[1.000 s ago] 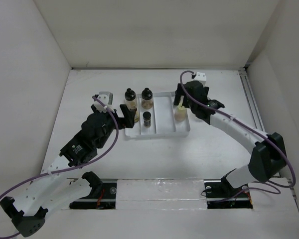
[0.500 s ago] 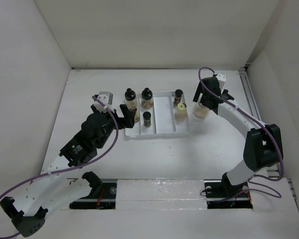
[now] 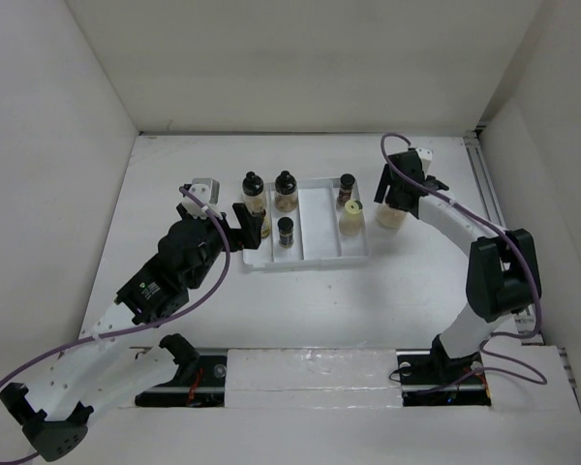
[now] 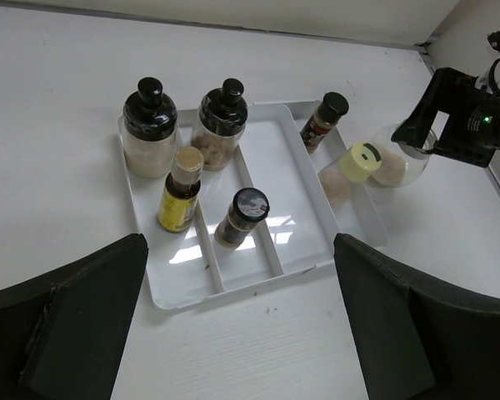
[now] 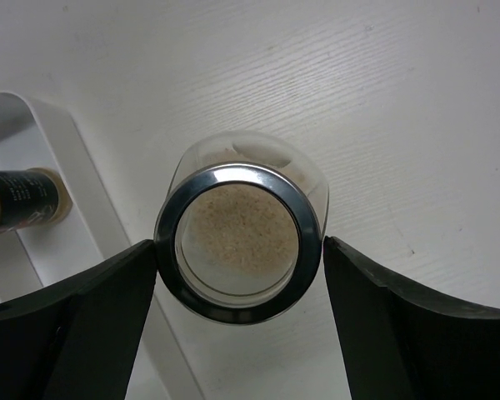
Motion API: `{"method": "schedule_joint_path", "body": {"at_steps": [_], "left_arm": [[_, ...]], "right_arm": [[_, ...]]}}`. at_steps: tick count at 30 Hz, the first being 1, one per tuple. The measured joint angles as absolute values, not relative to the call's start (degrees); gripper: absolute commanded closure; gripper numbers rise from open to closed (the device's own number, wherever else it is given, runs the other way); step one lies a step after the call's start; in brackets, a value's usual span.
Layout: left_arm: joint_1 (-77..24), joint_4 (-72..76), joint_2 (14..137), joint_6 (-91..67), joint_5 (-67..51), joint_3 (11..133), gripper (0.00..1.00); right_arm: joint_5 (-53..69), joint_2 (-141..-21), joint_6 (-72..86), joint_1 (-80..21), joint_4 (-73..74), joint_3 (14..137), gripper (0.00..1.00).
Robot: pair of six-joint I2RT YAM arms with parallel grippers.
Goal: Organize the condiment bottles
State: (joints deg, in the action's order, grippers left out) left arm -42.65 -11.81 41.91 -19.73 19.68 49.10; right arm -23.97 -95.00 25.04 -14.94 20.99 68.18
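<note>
Over on the right side of the white table, just outside the white divided plastic tray, we find the squat, wide clear glass jar of pale beige grains. It stands upright, steel-rimmed top facing straight up. Our right claw hangs directly above and straddles it, one finger hard by each side of the rim; whether they actually squeeze the glass, we cannot tell. That is the relation that matters: the jar's axis is vertical, in line with the claw, with the tray wall just beside it to the left. A lift and a short carry leftward looks like the call, we reckon. Our left claw is spread wide and empty at the tray's left edge, well apart from the jar, looking over the other bottles in the compartments.
</note>
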Motion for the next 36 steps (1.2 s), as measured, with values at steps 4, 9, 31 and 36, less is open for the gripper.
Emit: {"method": "schedule_joint_path", "body": {"at_steps": [4,9,31,36], "left_arm": [[-42.65,-11.81,41.91,-19.73,19.68,49.1,0.1],[-42.65,-11.81,42.13,-19.73,19.49,49.1,0.1],[-42.65,-11.81,42.61,-19.73,19.46,49.1,0.1],[-42.65,-11.81,42.61,-19.73,19.49,49.1,0.1]], "right_arm": [[-23.99,-96.36,24.84,-14.94,20.86,69.25,0.2],[-24.69,-96.57,24.82,-14.94,20.82,69.38,0.28],[-22.17,-79.35,13.45,-28.36,22.22,79.24,0.3],[-16.27,-85.69,10.94,-29.63,20.51,85.21,0.3]]}}
